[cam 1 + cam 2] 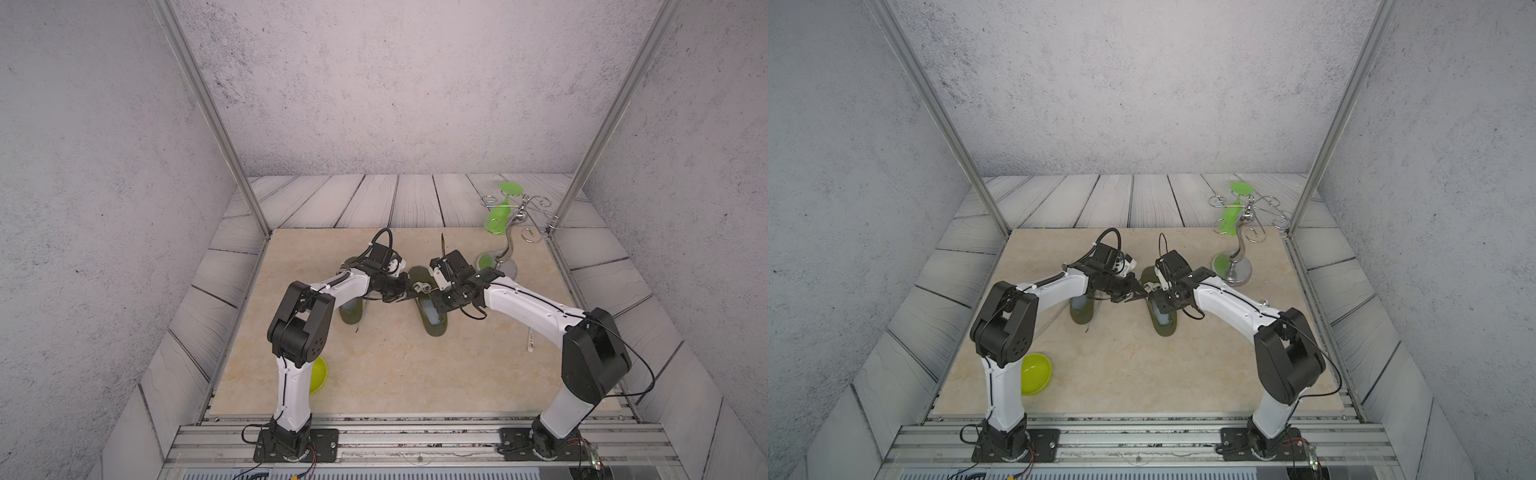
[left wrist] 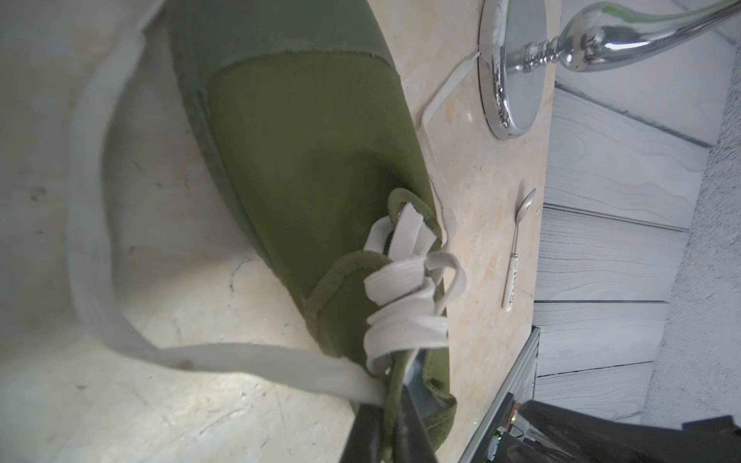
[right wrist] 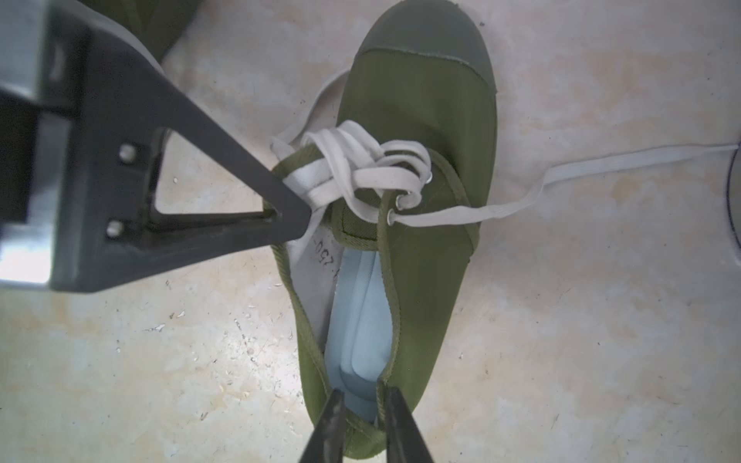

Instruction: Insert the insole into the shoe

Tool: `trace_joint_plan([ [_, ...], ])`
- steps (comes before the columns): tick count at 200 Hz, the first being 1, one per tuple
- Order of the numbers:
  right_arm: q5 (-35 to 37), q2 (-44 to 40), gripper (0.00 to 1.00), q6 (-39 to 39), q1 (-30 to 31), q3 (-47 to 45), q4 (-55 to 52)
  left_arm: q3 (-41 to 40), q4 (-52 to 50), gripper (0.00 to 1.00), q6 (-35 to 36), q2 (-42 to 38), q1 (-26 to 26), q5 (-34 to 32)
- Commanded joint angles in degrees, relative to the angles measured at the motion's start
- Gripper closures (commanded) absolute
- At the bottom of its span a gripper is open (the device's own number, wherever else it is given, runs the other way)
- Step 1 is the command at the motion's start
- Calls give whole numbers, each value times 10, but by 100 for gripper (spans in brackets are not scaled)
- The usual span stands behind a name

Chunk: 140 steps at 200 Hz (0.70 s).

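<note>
Centre of the right wrist frame: shoe [image 3: 421,140] in olive-green woven canvas with a darker grey-green toe cap [image 3: 433,36], flat white laces [image 3: 361,160] and a pale blue insole [image 3: 361,320] inside the opening. In both top views: tabletop [image 1: 395,365] in mottled beige-cream stone pattern, bordered by grey wood-grain planks [image 1: 374,199] and speckled grey walls [image 1: 395,83]. A yellow-green bowl [image 1: 1036,374] is at lower left and a chrome stand [image 1: 512,270] with a bright green glass [image 1: 498,218] at upper right.

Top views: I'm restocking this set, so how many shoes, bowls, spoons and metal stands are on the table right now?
Shoes: 2
Bowl: 1
Spoon: 1
Metal stand: 1
Total: 5
</note>
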Motion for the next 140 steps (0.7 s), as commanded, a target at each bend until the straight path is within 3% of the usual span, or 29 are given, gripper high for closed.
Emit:
trace_joint_plan([
  [1,5,33,78,10,1,38,-15,26,-45,81,44,-9,5,-17],
  [44,20,27,75,14,1,35,-14,56,-117,60,106,-48,5,-75],
  [95,42,32,75,23,2,52,-54,58,-159,58,116,-90,7,-131],
  [124,103,5,60,44,3,24,-85,12,-155,57,87,-133,4,-166],
  [140,99,-3,59,49,3,10,-100,-31,-130,56,70,-156,5,-176],
])
